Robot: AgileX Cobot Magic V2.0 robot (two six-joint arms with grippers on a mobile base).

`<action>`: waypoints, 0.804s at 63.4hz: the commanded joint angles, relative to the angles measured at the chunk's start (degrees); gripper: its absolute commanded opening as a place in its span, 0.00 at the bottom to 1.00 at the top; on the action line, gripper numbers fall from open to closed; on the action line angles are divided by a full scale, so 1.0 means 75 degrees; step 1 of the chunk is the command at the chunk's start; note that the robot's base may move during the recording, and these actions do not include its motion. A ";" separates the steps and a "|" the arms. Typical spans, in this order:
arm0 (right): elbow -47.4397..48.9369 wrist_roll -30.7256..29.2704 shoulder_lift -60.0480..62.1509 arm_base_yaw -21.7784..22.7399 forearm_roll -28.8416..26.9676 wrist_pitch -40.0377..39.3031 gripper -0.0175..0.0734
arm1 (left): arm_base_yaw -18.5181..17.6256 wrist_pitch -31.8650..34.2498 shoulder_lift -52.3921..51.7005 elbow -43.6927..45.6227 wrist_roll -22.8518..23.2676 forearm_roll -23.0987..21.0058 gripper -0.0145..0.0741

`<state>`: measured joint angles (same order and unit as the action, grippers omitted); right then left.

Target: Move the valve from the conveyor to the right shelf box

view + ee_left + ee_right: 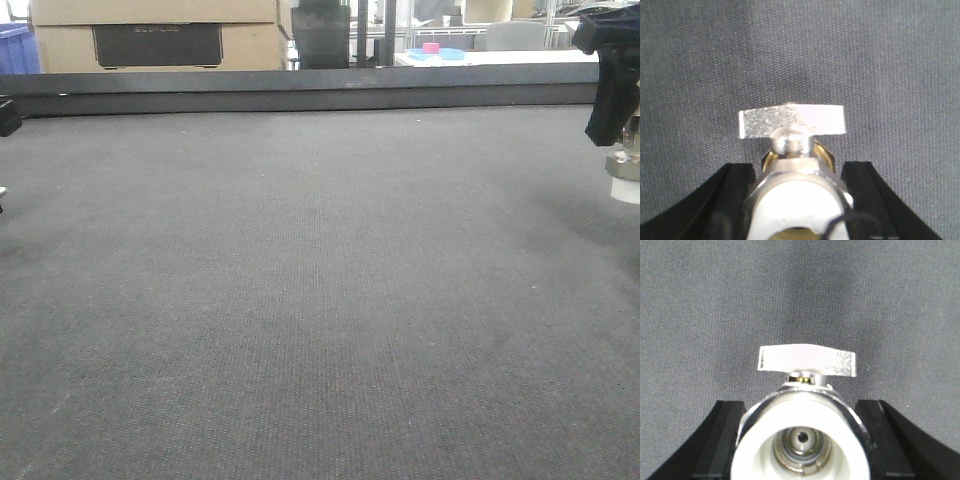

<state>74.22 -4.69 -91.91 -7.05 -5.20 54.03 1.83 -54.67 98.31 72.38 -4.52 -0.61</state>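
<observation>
At the right edge of the front view: the right gripper hangs over the conveyor with the valve under it, clear of the belt.
Right fingers: pinching the valve from both sides, white cap towards the wrist camera, lever lying crosswise on top.
Left gripper: only a sliver shows in the front view.
Left fingers: clamped on the other valve, its lever also crosswise.
Far side: black rail, cardboard box behind it.
</observation>
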 commanded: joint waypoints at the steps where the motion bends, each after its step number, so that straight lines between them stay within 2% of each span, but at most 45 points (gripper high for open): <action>1: 0.0057 -0.0053 0.0172 0.0015 0.0041 -0.0218 0.01 | 0.0029 -0.0050 -0.0015 0.0082 0.0025 -0.0056 0.04; 23: 0.0078 -0.0053 0.0745 0.0015 0.0041 -0.0120 0.01 | 0.0029 -0.0803 -0.0729 0.0698 0.0025 -0.0113 0.04; 51: 0.1374 -0.0053 0.2078 0.0015 0.0041 0.0266 0.01 | 0.0029 -0.0618 -0.2861 0.1699 0.0025 -0.0569 0.04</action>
<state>81.87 -4.69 -79.24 -7.05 -5.20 57.64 1.83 -61.07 80.74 84.14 -4.52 -3.48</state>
